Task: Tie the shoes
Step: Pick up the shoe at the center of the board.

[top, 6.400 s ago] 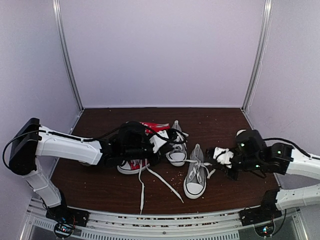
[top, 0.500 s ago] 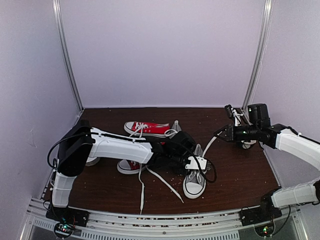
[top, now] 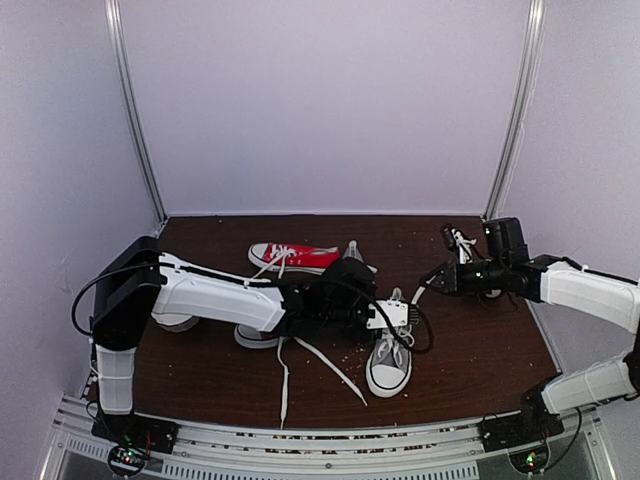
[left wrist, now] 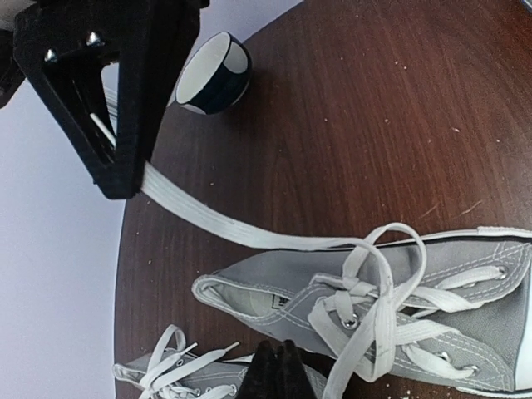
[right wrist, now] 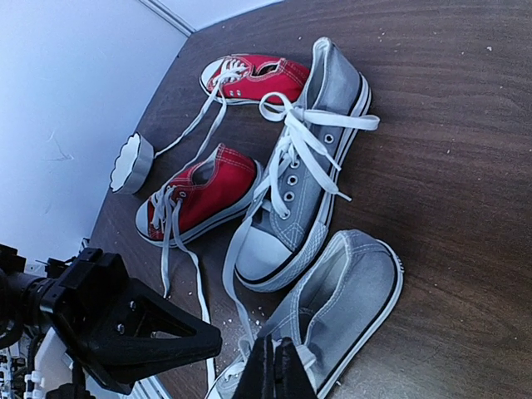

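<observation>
My left pincer (left wrist: 278, 371) sits right over the near grey sneaker (top: 388, 362), above its collar and upper eyelets, so that arm is plainly the closer one. The shoe's long axis runs out from under the left pincer toward the arm bases. Its toe is the end farthest from that pincer, and its heel is on the side of the right pincer (right wrist: 273, 364), which hangs well off from the shoe.

The left fingers are pressed together. A loose loop of lace passes just beside their tips, and I cannot tell whether any strand is caught between them. The right pincer is clamped on one white lace (left wrist: 218, 226), which runs in a shallow curve from its tips to the top eyelets of that sneaker.

The second grey sneaker (right wrist: 309, 212) lies beyond the left pincer, its laces tied in a bow, with a red sneaker (right wrist: 204, 195) just beside it.

My read is that the next move means drawing the held strand across the tongue. I'd want the left tips confirmed on the other strand first.
</observation>
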`<state>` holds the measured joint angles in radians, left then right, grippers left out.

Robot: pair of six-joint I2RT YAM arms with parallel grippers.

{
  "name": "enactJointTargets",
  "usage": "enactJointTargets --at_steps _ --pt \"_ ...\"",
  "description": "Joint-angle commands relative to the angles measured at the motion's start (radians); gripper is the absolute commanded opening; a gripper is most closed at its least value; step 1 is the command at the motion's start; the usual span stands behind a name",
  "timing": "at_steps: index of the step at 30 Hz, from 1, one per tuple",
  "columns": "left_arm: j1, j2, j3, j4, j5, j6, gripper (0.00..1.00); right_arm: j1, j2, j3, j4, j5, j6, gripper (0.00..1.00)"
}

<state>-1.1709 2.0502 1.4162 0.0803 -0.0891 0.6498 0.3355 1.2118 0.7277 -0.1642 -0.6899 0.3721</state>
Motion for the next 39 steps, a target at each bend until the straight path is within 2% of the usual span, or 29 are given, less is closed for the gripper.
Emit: enactJointTargets --at_steps 1,2,6,11,16,23,29,34,39 --pt "0.002 -0.022 0.025 -0.045 0.13 0.015 0.0 0.02 0.008 -0.011 0.043 0.018 0.012 0.0" --pt "0.002 -0.007 0.059 -0.11 0.168 0.027 0.0 0.02 0.008 -0.009 0.038 0.019 0.008 0.0" --pt "0.006 0.06 0.179 -0.299 0.208 0.019 0.21 0.02 -0.001 0.014 -0.003 0.033 -0.021 0.0" --pt "0.027 0.096 0.252 -0.401 0.277 -0.006 0.34 0.018 -0.015 0.047 -0.056 0.058 -0.054 0.0" --pt "0.033 0.151 0.332 -0.477 0.263 -0.014 0.29 0.017 -0.011 0.089 -0.097 0.076 -0.078 0.0" --pt "0.039 0.2 0.395 -0.534 0.247 -0.022 0.27 0.017 -0.005 0.122 -0.124 0.079 -0.094 0.0" --pt "0.039 0.226 0.419 -0.531 0.178 -0.03 0.23 0.017 -0.007 0.12 -0.128 0.072 -0.1 0.0" --pt "0.039 0.228 0.414 -0.498 0.111 -0.029 0.13 0.017 -0.009 0.123 -0.132 0.063 -0.108 0.0" --pt "0.039 0.229 0.409 -0.491 0.093 -0.019 0.11 0.017 -0.009 0.131 -0.139 0.054 -0.113 0.0"
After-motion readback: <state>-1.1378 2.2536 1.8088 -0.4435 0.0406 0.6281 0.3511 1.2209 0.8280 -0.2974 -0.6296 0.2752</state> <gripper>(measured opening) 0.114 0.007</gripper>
